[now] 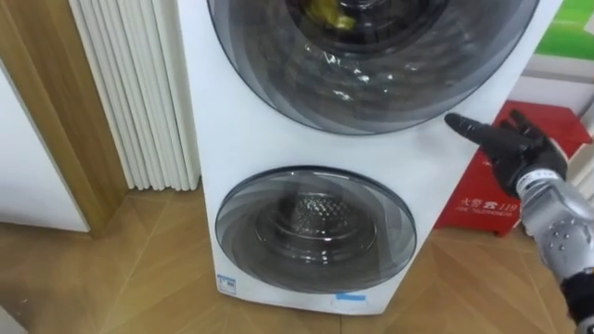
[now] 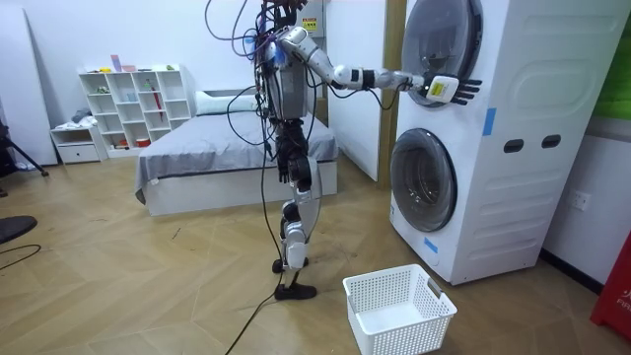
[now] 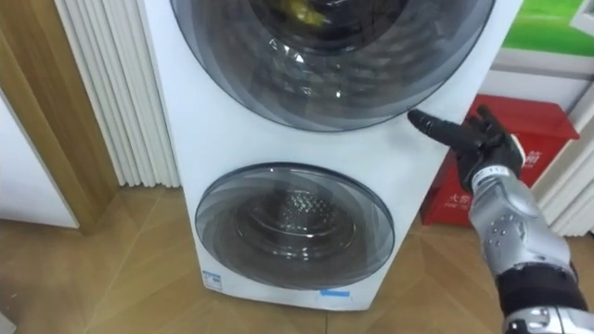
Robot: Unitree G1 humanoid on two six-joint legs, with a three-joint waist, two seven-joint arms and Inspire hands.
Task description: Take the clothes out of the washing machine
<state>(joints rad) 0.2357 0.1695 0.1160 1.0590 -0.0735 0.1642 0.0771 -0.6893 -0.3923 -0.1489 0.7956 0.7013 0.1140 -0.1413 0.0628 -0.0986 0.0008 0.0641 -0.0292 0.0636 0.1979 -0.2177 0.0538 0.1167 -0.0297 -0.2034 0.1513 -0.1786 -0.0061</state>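
Now holding the right hand point(image 1: 509, 147), fingers spread and empty, beside the edge of the closed upper door point(image 1: 371, 74), risking slipping off its smooth rim before hooking it.

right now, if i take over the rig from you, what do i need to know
Right robot hand: open, fingers straight, by the right rim of the upper door, holding nothing.
Washing machine: upper door and lower door both look shut; something yellow shows behind the upper glass.
White basket on the floor before the machine, no clothes in it.
Done: robot stands at the machine, arm reached out. Left: open the door, take the clothes out.
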